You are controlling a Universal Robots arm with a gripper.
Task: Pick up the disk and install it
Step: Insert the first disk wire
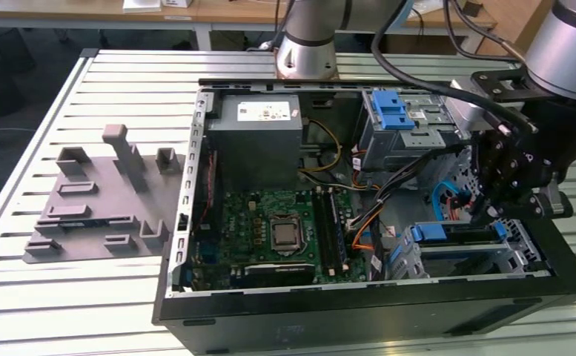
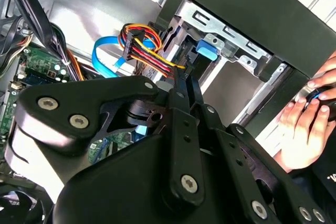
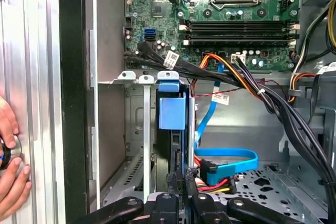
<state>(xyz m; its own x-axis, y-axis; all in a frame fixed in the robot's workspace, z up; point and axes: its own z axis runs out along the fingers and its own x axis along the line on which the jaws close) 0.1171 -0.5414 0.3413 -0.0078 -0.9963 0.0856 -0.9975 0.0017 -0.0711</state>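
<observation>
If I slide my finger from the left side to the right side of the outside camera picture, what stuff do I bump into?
Grey plastic holder on the table, then the grey power supply box, then the blue-latched drive cage, then the robot's tool over the bay with the disk.

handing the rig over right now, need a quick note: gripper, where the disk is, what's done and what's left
Gripper: down inside the open computer case, over the lower drive bay at the exterior view's right. Its fingers are nearly shut.
Disk: standing on edge in the bay slot, blue carrier tab showing, directly in front of the gripper in the first wrist view.
Done: disk picked up and entered in the bay.
Left: whether it is fully seated cannot be told; check that.
Note: a person's hand holds a round object just outside the case wall.
</observation>
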